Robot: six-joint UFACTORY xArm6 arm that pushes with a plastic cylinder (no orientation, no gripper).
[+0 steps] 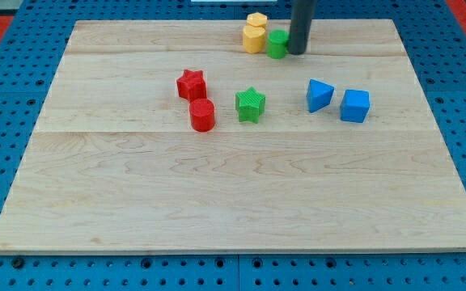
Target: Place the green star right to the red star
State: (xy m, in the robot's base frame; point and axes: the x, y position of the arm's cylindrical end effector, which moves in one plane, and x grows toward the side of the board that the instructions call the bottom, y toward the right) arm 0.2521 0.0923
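The green star (250, 104) lies near the board's middle, to the right of and slightly below the red star (191, 84). A red cylinder (202, 115) stands just below the red star, between it and the green star's left side. My tip (297, 52) is at the view's top, touching the right side of a green cylinder (277, 44). It is well above and to the right of the green star, apart from it.
Two yellow blocks (254, 32) sit stacked close together left of the green cylinder. A blue wedge-like block (319, 94) and a blue cube (354, 106) lie to the right of the green star. The wooden board (217, 202) rests on a blue pegboard.
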